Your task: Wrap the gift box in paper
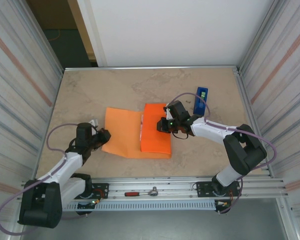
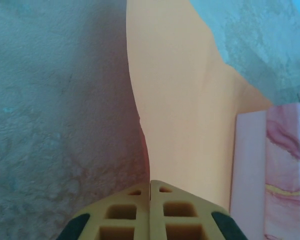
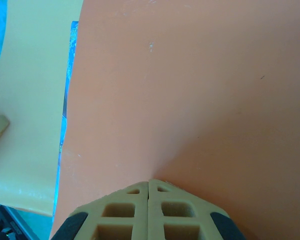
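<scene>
Gift box (image 2: 285, 165) sits on the desk (image 1: 90, 95) under a folded flap of the paper (image 1: 122, 135); closed right pincer (image 1: 164, 125) presses atop the box, seemingly pinning that flap, while left pincer (image 1: 104, 136) clamps the loose edge left of the box, probably for folding

The paper (image 1: 122, 134) looks matt and smooth to me, plain sheet stock. The gift box (image 2: 285, 175) has a smooth, faintly sheeny marbled skin with a gilt vein. I read the table (image 1: 90, 95) as matt and stone-look, finely mottled. The left gripper (image 2: 150, 184) and right gripper (image 3: 149, 181) have matt tan moulded-plastic fingers. The tape dispenser (image 1: 200, 100) is blue plastic, and the front rail (image 1: 175, 184) is bare metal.
</scene>
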Controlling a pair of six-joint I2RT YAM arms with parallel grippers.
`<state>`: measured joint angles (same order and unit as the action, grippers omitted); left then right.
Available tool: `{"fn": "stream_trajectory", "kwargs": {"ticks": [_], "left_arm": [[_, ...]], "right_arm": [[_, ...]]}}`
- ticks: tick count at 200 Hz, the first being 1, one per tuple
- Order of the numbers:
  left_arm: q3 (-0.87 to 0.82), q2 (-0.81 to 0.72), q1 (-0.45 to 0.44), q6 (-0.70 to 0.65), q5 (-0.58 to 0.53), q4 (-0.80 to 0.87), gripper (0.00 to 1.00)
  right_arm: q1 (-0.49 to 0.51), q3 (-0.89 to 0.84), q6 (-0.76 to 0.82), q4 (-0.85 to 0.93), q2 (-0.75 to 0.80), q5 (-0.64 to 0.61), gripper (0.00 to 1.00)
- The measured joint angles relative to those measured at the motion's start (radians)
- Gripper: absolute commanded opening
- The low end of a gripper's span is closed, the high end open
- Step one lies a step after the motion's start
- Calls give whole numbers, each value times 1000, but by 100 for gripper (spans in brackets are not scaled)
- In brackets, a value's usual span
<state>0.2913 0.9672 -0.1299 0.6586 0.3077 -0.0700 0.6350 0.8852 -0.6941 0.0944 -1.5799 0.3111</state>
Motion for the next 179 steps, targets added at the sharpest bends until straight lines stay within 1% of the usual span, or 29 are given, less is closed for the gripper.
{"fn": "stream_trajectory", "kwargs": {"ticks": [20, 34, 65, 94, 121, 179], "left_arm": [[0, -45, -6, 0, 20, 0, 0], [0, -79, -34, 0, 27, 1, 0], [6, -138, -156, 8, 23, 6, 0], [45, -139, -268, 40, 5, 10, 0], [112, -83, -364, 88, -19, -2, 0], [282, 151, -520, 209, -52, -50, 0]], "right_arm": [[0, 0, 0, 0, 0, 0, 0], [0, 0, 0, 0, 0, 0, 0], [1, 0, 0, 0, 0, -1, 0], [1, 0, 0, 0, 0, -2, 0], [3, 0, 0, 0, -1, -4, 0], [13, 1, 0, -11, -5, -4, 0]]}}
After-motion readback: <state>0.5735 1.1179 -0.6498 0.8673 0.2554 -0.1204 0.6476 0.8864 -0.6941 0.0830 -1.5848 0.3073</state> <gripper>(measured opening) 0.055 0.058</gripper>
